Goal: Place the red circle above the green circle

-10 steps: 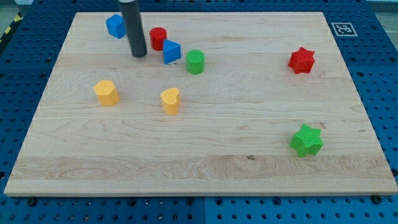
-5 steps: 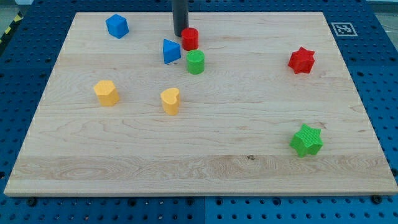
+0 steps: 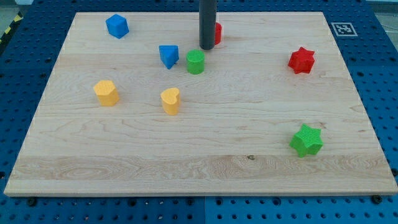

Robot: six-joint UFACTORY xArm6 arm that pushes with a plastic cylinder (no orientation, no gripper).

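Observation:
The red circle (image 3: 217, 32) is near the view's top centre, mostly hidden behind the dark rod. My tip (image 3: 207, 46) touches its left side. The green circle (image 3: 195, 61) stands just below and slightly left of my tip, apart from it. The red circle is above and to the right of the green circle.
A blue triangular block (image 3: 168, 55) lies left of the green circle. A blue block (image 3: 117, 26) is at top left. Two yellow blocks (image 3: 106, 93) (image 3: 170, 100) are at left centre. A red star (image 3: 301, 60) is at right, a green star (image 3: 306, 140) at lower right.
The rod moved right from the top left, pushing the red circle rightwards past the blue triangular block to above-right of the green circle. The blue triangular block shifted slightly.

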